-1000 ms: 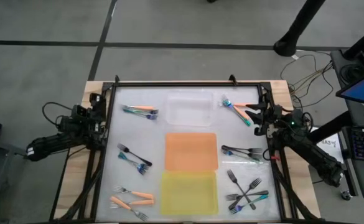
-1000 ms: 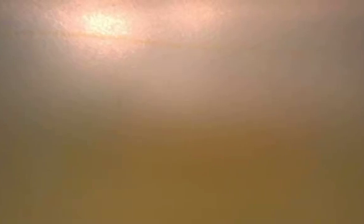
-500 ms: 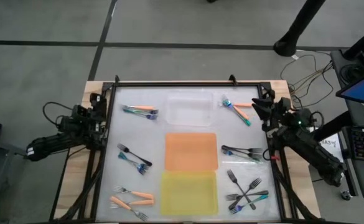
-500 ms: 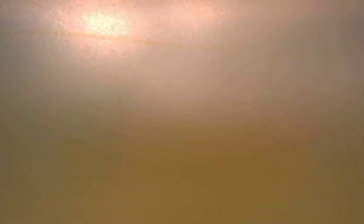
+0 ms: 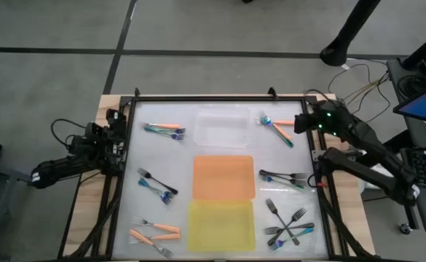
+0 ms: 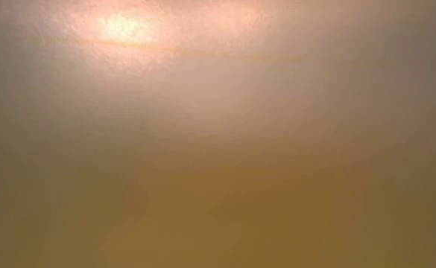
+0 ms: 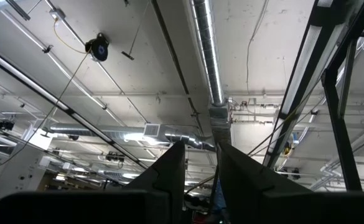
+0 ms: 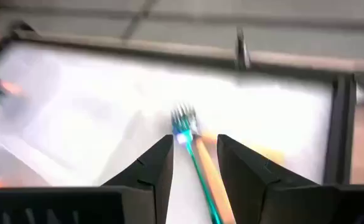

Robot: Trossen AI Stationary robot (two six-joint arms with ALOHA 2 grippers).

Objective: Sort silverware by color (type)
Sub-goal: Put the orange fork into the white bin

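Observation:
Forks lie in small heaps on the white table top. A teal and orange heap (image 5: 277, 127) lies far right, and another teal and orange heap (image 5: 165, 129) far left. Black and teal forks lie at mid left (image 5: 158, 186) and mid right (image 5: 284, 177). Orange ones (image 5: 154, 233) are near left, and black ones (image 5: 287, 224) near right. My right gripper (image 5: 298, 122) is open just right of the far-right heap. In its wrist view the teal fork (image 8: 188, 134) shows between its fingers (image 8: 194, 158). My left gripper (image 5: 114, 137), open, waits at the table's left edge.
Three flat trays lie down the table's middle: clear (image 5: 221, 127) at the far side, orange (image 5: 223, 177), and yellow (image 5: 222, 224) nearest. A dark frame (image 5: 220, 97) rims the table. The low view is a brown blur. The left wrist view shows only a ceiling.
My right gripper has moved a little toward the table's far edge and risen, and the arm behind it has lifted and swung. It stays just right of the far-right forks. The forks and trays have not moved.

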